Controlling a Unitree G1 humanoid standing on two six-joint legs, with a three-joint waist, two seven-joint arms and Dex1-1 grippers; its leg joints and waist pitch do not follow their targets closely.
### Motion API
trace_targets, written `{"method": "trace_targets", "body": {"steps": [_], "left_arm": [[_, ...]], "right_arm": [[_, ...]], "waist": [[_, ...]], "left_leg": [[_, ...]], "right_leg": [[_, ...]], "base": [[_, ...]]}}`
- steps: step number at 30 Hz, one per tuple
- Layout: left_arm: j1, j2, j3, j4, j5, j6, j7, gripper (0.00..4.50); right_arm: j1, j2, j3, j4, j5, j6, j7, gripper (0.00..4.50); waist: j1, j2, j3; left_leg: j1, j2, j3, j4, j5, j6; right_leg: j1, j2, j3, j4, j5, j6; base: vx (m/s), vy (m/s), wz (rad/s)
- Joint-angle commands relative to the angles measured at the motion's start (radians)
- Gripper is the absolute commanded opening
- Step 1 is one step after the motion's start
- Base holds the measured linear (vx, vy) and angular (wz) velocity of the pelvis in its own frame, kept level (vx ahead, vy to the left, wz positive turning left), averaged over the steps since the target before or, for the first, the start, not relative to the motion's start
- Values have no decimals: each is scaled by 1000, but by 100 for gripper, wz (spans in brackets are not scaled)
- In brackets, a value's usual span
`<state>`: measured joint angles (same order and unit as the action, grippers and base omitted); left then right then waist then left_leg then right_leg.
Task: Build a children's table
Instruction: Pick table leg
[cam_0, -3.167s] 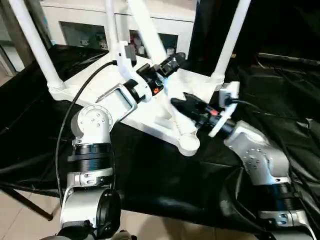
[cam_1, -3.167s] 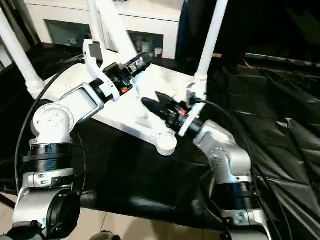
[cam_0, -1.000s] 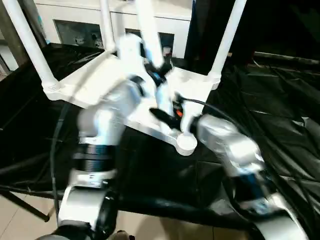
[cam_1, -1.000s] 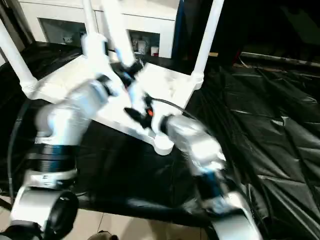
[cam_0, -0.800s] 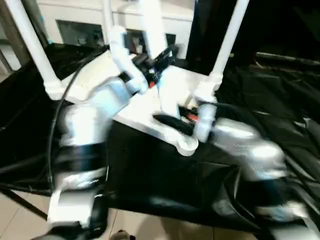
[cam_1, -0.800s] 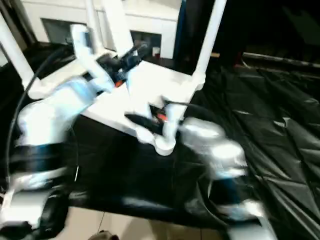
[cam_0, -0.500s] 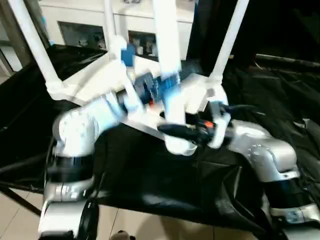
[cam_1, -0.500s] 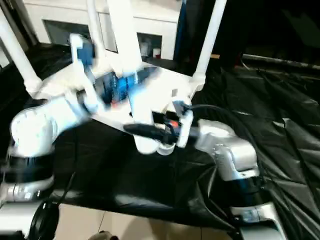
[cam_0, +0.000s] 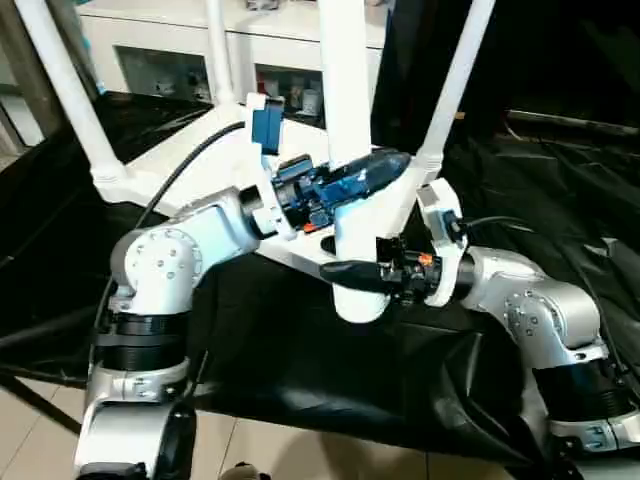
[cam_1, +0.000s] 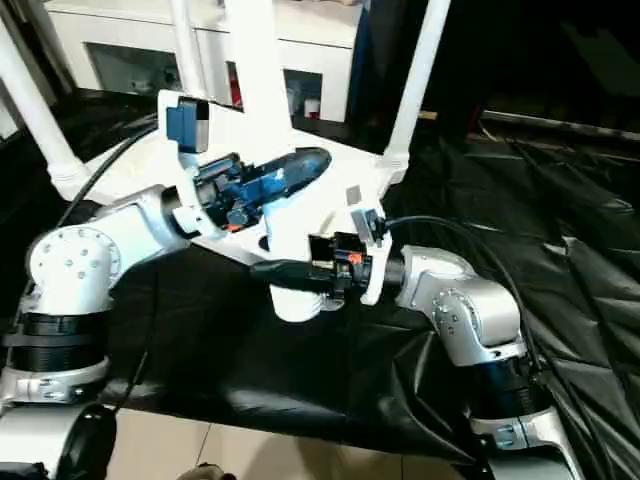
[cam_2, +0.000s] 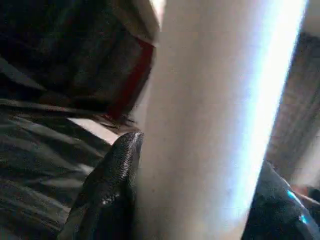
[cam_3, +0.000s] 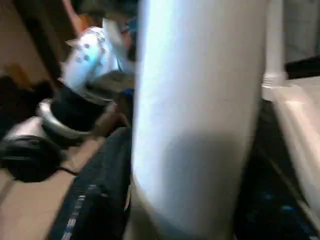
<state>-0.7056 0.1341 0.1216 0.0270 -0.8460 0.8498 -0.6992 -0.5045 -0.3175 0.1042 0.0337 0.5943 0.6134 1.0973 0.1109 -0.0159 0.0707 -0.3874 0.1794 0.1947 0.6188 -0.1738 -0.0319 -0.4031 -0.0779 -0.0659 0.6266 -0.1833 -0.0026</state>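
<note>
Both your end effectors clamp the fourth leg: left end effector higher, right end effector just above the tabletop corner socket.

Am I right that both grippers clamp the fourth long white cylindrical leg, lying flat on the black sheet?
Not quite. The fourth long white cylindrical leg stands upright at the near corner socket, not flat. The left eye view shows it, with left gripper and right gripper clamping it.
</note>
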Motion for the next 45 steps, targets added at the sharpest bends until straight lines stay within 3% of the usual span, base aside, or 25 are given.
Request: {"method": "trace_targets", "body": {"steps": [1, 3, 6, 7, 8, 9, 10, 12, 13, 14, 15, 16, 18, 21, 25, 26, 28, 31, 34, 35, 37, 39, 41, 42, 45], "left_arm": [[-20, -5, 11, 5, 59, -64, 66, 204], [-26, -15, 0, 4, 136, -128, 144, 196], [-41, -21, -7, 16, 213, -169, 245, 193], [-39, -5, -42, 12, 268, -196, 258, 192], [-34, 19, -100, -1, 352, -229, 280, 192], [-34, 19, -100, -1, 352, -229, 280, 191], [-37, 8, -118, -10, 398, -229, 350, 191], [-42, -14, -135, -16, 454, -230, 438, 191], [-40, -19, -166, -21, 513, -257, 478, 191], [-40, -19, -166, -21, 513, -257, 478, 191], [-39, -22, -175, -25, 531, -263, 494, 191], [-39, -50, -165, -29, 525, -257, 526, 190], [-38, -62, -162, -30, 526, -260, 537, 190], [-39, -65, -156, -22, 538, -267, 544, 190], [-40, -59, -156, -16, 559, -279, 550, 190], [-40, -58, -156, -15, 560, -280, 550, 225], [-40, -55, -148, -10, 534, -281, 513, 260], [-42, -45, -130, -10, 498, -259, 471, 268], [-48, -43, -38, 4, 323, -238, 320, 301], [-47, -43, -38, 4, 321, -237, 318, 303], [-33, -15, 14, -17, 155, -162, 153, 303], [-25, 3, 29, -26, 90, -119, 84, 303], [-9, 38, 24, -40, 31, -64, -14, 303], [4, 59, 11, -53, 8, -42, -73, 303], [20, 75, -13, -68, -16, -23, -131, 303]], "right_arm": [[1, 13, 28, -30, -56, -39, -53, 289], [-9, 63, 60, 9, -179, -109, -209, 313], [-32, 127, 59, 76, -248, -127, -369, 316], [-42, 154, 51, 106, -271, -130, -442, 316], [-57, 196, 42, 160, -310, -141, -561, 316], [-57, 196, 42, 160, -310, -141, -561, 316], [-68, 219, 36, 197, -334, -145, -633, 316], [-80, 244, 28, 235, -371, -151, -706, 316], [-88, 263, 14, 256, -376, -154, -727, 316], [-88, 263, 14, 256, -376, -154, -727, 316], [-90, 270, 8, 261, -369, -152, -728, 288], [-95, 281, 3, 271, -367, -161, -720, 281], [-99, 287, 4, 277, -361, -164, -711, 276], [-105, 284, 16, 283, -352, -175, -693, 260], [-104, 276, 18, 273, -336, -190, -646, 259], [-103, 275, 18, 271, -335, -191, -642, 259], [-98, 257, 19, 255, -313, -202, -574, 259], [-89, 231, 16, 230, -274, -217, -469, 258], [-54, 162, -8, 147, -136, -176, -230, 257], [-54, 161, -8, 147, -135, -175, -228, 257], [-34, 97, -17, 107, -66, -113, -100, 257], [-29, 67, -14, 100, -48, -90, -55, 257], [-19, 28, -6, 88, -29, -62, 5, 257], [-11, 4, 0, 78, -16, -45, 44, 257], [4, -45, 23, 48, 11, 3, 110, 257]], "waist": [[-3, 7, -70], [-4, 6, -72], [-17, 6, -73], [-20, -1, -74], [-21, 4, -72], [-29, 4, -74], [-25, 4, -75], [-26, 4, -78], [-24, 2, -81], [-23, 4, -82], [-23, 4, -83], [-22, 4, -86], [-21, 2, -89], [-22, 2, -85], [-22, 5, -81], [-22, 5, -81], [-22, 4, -81], [-20, 5, -82], [-12, 4, -84], [-10, 3, -85], [-9, 4, -86], [-8, 9, -84], [-9, 6, -82], [-10, 13, -79], [-12, 14, -78]], "left_leg": [[27, 52, -35, -89, -296, -65], [26, 52, -37, -91, -286, -76], [26, 51, -37, -92, -288, -90], [26, 50, -36, -92, -288, -85], [26, 52, -39, -95, -281, -86], [24, 48, -38, -95, -283, -90], [27, 50, -36, -94, -281, -89], [27, 52, -33, -94, -239, -89], [24, 50, -31, -92, -206, -79], [23, 50, -31, -91, -192, -74], [23, 50, -30, -90, -177, -69], [20, 49, -28, -88, -132, -50], [18, 46, -26, -83, -95, -31], [17, 46, -24, -84, -105, -14], [22, 49, -26, -88, -169, -31], [22, 49, -26, -88, -169, -31], [23, 50, -27, -88, -181, -37], [22, 48, -26, -86, -176, -29], [21, 47, -25, -82, -151, -5], [20, 47, -24, -80, -138, 9], [20, 43, -22, -78, -121, 25], [21, 47, -23, -78, -132, 33], [20, 46, -23, -80, -156, 25], [25, 46, -23, -81, -185, 15], [28, 50, -26, -85, -211, -2]], "right_leg": [[41, -73, 49, -96, -349, -150], [40, -74, 49, -94, -351, -137], [36, -73, 50, -92, -339, -136], [38, -72, 49, -92, -338, -137], [33, -73, 50, -94, -346, -130], [36, -71, 50, -92, -346, -127], [37, -73, 51, -92, -337, -124], [37, -69, 52, -83, -242, -142], [42, -67, 51, -79, -187, -151], [43, -68, 52, -77, -165, -153], [44, -67, 51, -74, -141, -155], [50, -66, 50, -67, -62, -170], [54, -67, 50, -62, -1, -190], [55, -68, 49, -66, -24, -207], [51, -69, 49, -77, -126, -189], [51, -69, 49, -77, -126, -189], [51, -69, 49, -78, -137, -182], [52, -69, 49, -77, -125, -188], [58, -68, 49, -72, -73, -212], [58, -67, 48, -68, -45, -226], [59, -66, 46, -65, -26, -249], [55, -66, 45, -66, -49, -267], [58, -68, 45, -70, -98, -262], [55, -67, 45, -77, -146, -254], [56, -66, 46, -81, -184, -239]], "base": [[0, 0, 0], [0, 0, 0], [0, 0, 0], [0, 0, 0], [0, 0, 0], [0, 0, 0], [0, 0, 0], [0, 0, 0], [0, 0, 0], [0, 0, 0], [0, 0, 0], [0, 0, 0], [0, 0, 0], [0, 0, 0], [0, 0, 0], [0, 0, 0], [0, 0, 0], [0, 0, 0], [0, 0, 0], [0, 0, 0], [0, 0, 0], [0, 0, 0], [0, 0, 0], [0, 0, 0], [0, 0, 0]]}}
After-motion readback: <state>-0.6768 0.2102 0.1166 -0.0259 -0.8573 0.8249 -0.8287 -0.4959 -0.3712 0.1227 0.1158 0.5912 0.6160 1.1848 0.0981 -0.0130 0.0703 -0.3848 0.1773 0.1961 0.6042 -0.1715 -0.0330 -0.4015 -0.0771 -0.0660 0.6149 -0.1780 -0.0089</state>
